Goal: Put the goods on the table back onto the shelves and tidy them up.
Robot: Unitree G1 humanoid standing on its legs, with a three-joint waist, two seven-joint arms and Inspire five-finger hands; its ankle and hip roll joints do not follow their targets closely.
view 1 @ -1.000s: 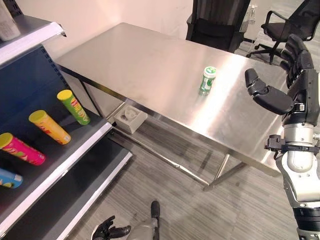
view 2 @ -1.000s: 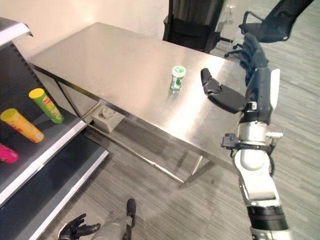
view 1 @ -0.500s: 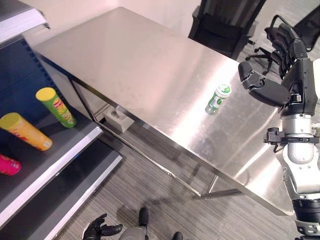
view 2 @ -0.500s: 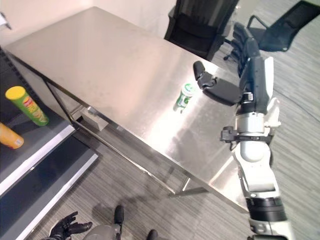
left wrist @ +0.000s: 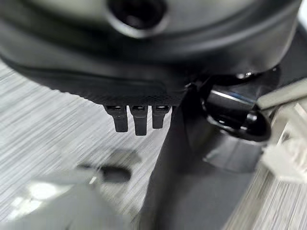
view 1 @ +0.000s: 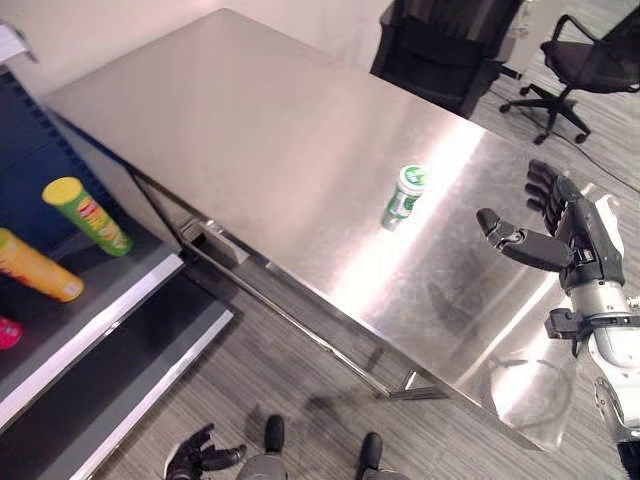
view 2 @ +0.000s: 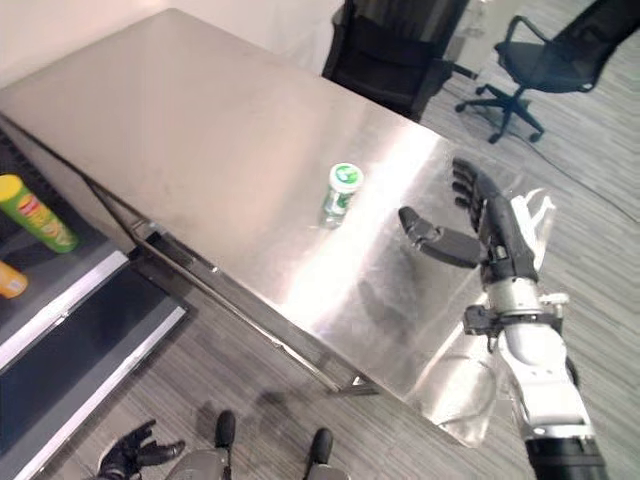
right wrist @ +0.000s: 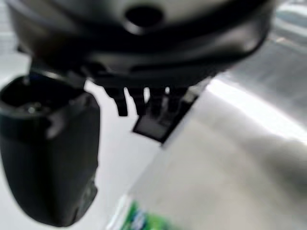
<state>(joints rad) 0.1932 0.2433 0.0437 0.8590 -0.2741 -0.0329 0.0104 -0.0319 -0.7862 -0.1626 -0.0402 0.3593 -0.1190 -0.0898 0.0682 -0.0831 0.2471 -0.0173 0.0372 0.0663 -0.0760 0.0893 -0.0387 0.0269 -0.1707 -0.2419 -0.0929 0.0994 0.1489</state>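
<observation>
A small green-and-white canister (view 1: 403, 196) stands upright on the steel table (view 1: 250, 130), near the table's middle right. My right hand (view 1: 562, 236) hovers well above table height, seen to the right of the canister. It is open, fingers straight and thumb (view 2: 432, 240) stretched toward the canister, holding nothing. The right wrist view shows the thumb (right wrist: 48, 153) and the canister's green label (right wrist: 139, 220) just past it. My left hand (view 1: 197, 457) is held a little above table height, relaxed and empty.
A shelf unit (view 1: 110, 300) stands on the left, with a green tube (view 1: 88, 215), an orange tube (view 1: 40, 268) and a pink tube (view 1: 5, 332) standing on it. A black chair (view 1: 440, 40) and a swivel chair (view 1: 585, 60) stand beyond the table.
My right hand has lowered a little and is still well above table height. The camera has shifted; the canister has not moved on the table.
</observation>
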